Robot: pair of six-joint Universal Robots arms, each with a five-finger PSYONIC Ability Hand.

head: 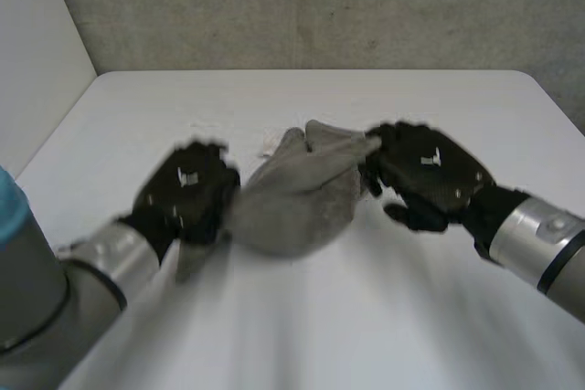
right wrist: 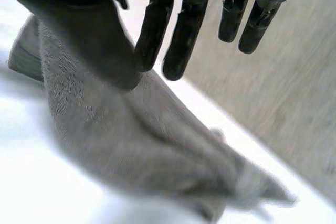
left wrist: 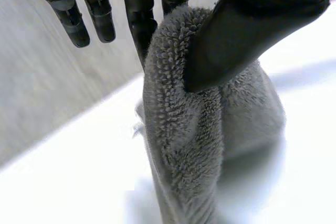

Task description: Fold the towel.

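A grey terry towel (head: 297,196) is bunched at the middle of the white table (head: 302,317), between my two hands. My left hand (head: 187,191) is at the towel's left end. Its thumb (left wrist: 236,35) presses a fold of the towel (left wrist: 184,129) against a finger, so it is shut on the cloth. My right hand (head: 425,175) is at the towel's right corner, which rises toward it. There the thumb (right wrist: 100,40) and two fingertips (right wrist: 149,51) close on the towel's (right wrist: 131,140) upper edge, while its other fingers stand straight and free.
A grey wall (head: 320,6) runs behind the table's far edge, and a white panel (head: 37,52) stands at the far left. Bare tabletop lies in front of and behind the towel.
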